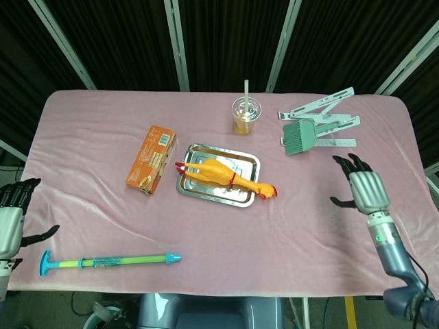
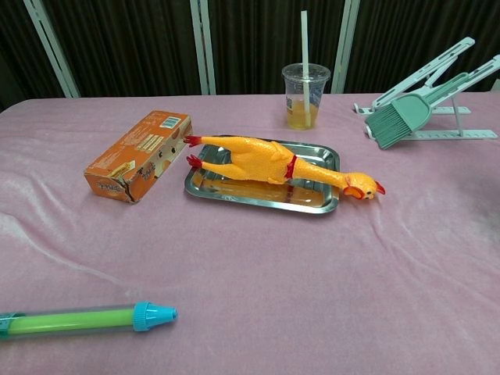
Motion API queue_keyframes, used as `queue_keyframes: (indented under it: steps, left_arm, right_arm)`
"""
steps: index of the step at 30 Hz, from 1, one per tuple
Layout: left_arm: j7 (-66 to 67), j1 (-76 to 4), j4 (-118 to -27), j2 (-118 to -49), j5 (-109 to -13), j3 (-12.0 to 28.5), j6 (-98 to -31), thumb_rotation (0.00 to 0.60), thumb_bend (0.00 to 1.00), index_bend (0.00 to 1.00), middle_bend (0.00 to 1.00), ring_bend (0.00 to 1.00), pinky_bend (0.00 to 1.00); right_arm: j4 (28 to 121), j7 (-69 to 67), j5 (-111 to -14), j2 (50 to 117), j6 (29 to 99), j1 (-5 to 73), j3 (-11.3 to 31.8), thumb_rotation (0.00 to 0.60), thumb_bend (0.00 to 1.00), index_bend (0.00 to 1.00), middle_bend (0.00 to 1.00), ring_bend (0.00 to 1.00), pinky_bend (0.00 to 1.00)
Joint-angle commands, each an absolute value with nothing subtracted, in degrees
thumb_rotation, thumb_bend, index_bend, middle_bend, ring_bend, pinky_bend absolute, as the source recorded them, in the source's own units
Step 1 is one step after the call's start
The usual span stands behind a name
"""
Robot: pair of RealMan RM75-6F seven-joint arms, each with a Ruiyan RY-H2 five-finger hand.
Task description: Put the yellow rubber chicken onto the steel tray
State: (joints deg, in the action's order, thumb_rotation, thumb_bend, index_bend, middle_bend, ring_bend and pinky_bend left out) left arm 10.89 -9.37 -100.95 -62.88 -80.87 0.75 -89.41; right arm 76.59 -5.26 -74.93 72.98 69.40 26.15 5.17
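Observation:
The yellow rubber chicken (image 1: pixel 221 175) (image 2: pixel 269 163) lies lengthwise on the steel tray (image 1: pixel 199 188) (image 2: pixel 258 195), its red-beaked head hanging over the tray's right rim onto the pink cloth. Nothing touches it. My right hand (image 1: pixel 363 188) hovers far to the right near the table's right edge, fingers apart and empty. At the left edge of the head view my left hand (image 1: pixel 12 219) is raised at the table's edge, fingers spread, holding nothing. Neither hand shows in the chest view.
An orange box (image 1: pixel 151 158) (image 2: pixel 139 154) lies left of the tray. Behind it stands a plastic cup with a straw (image 1: pixel 245 114) (image 2: pixel 305 95). A teal brush and white stand (image 1: pixel 319 127) (image 2: pixel 422 101) sit at the back right. A green pen-like tube (image 1: pixel 116 260) (image 2: pixel 86 319) lies near the front left.

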Motion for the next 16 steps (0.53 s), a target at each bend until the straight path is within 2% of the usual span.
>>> queue_keyframes:
  steps: [1, 7, 16]
  left_arm:
    - [10.78, -7.93, -100.60, -62.98, -82.67, -0.64, -90.50, 0.600, 0.03, 0.11, 0.12, 0.10, 0.11]
    - [9.56, -5.87, -100.19, -63.27, -85.11, -1.84, -92.18, 0.600, 0.03, 0.11, 0.12, 0.10, 0.11]
    - [9.12, -4.50, -100.04, -63.80, -87.41, -2.21, -92.99, 0.600, 0.03, 0.11, 0.12, 0.10, 0.11]
  right_arm:
    - [81.10, -2.61, -75.81, 70.65, 74.35, 21.18, 2.39, 0.600, 0.19, 0.07, 0.18, 0.05, 0.17]
    - [85.29, -1.97, -76.97, 69.84, 78.91, 15.96, 0.03, 0.600, 0.19, 0.00, 0.14, 0.01, 0.13]
    - [88.86, 2.84, -75.32, 69.72, 83.66, 11.06, 0.12, 0.600, 0.19, 0.00, 0.12, 0.00, 0.10]
